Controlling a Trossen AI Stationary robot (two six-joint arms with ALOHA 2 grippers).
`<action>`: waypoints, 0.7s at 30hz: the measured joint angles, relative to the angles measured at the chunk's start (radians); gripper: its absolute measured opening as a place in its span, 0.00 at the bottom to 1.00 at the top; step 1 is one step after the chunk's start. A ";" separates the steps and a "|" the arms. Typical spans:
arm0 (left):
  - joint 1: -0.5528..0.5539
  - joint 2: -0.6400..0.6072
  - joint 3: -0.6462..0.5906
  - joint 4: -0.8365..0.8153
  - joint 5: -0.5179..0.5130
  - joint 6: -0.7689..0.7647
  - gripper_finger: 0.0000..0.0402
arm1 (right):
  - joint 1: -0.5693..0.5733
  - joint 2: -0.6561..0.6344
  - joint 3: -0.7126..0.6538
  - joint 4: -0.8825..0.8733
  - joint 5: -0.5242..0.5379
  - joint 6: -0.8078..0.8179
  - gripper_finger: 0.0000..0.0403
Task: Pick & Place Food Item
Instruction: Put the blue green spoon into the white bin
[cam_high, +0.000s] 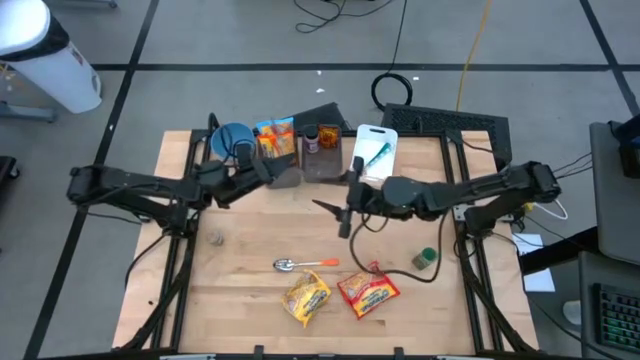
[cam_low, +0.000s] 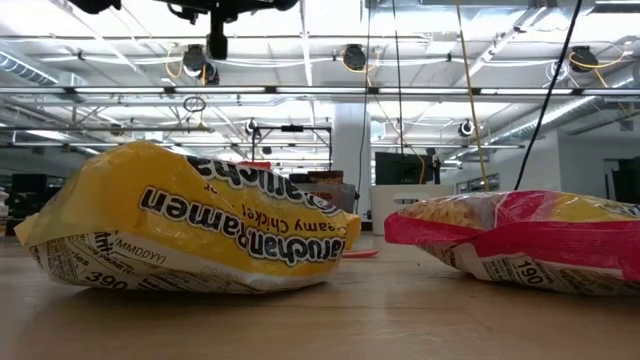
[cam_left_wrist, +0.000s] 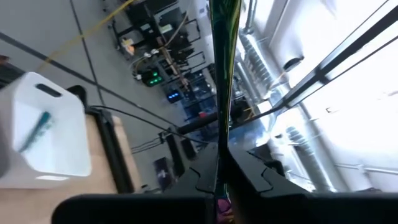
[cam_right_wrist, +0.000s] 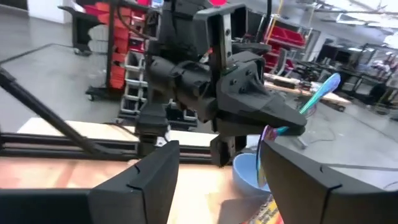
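Left gripper (cam_high: 268, 166) sits at the back of the table (cam_high: 240, 290), fingers pinched on a thin glossy utensil.

Right gripper (cam_high: 347, 205) hovers mid-table, jaws apart and empty.

Yellow ramen pack (cam_high: 307, 297) and red ramen pack (cam_high: 368, 291) lie near the front edge, side by side.

I judge this the handover stage. Next: pass the utensil to the right gripper.

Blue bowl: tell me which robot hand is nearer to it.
Left. The left hand sits just beside the blue bowl at the table's far edge; the right hand is well off toward the table's middle.
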 joint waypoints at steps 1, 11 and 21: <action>0.000 0.010 0.000 0.019 0.001 -0.001 0.04 | -0.005 0.010 0.009 0.003 0.000 -0.003 0.54; -0.001 0.065 0.000 0.124 0.018 -0.020 0.06 | -0.035 0.032 0.024 0.021 0.051 -0.051 0.53; -0.001 0.064 0.000 0.168 0.018 -0.020 0.07 | -0.065 0.077 0.024 0.032 0.048 -0.040 0.46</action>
